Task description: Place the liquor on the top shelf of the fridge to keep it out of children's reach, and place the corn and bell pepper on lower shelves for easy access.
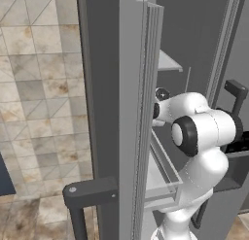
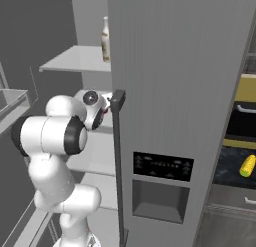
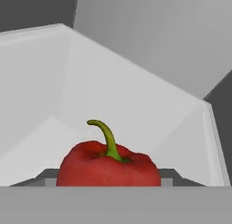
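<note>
My claw [image 3: 108,184] is pinching the bell pepper [image 3: 108,166], stem up, inside the fridge [image 2: 180,91] over a white lower shelf [image 3: 136,114]. The liquor [image 2: 105,40] stands on the top shelf [image 2: 75,61]. The corn [image 2: 247,166] lies outside, right of the fridge.

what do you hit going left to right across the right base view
robot arm → liquor on the top shelf → dark door handle → black dispenser panel on the fridge door → corn on the counter at far right
</note>
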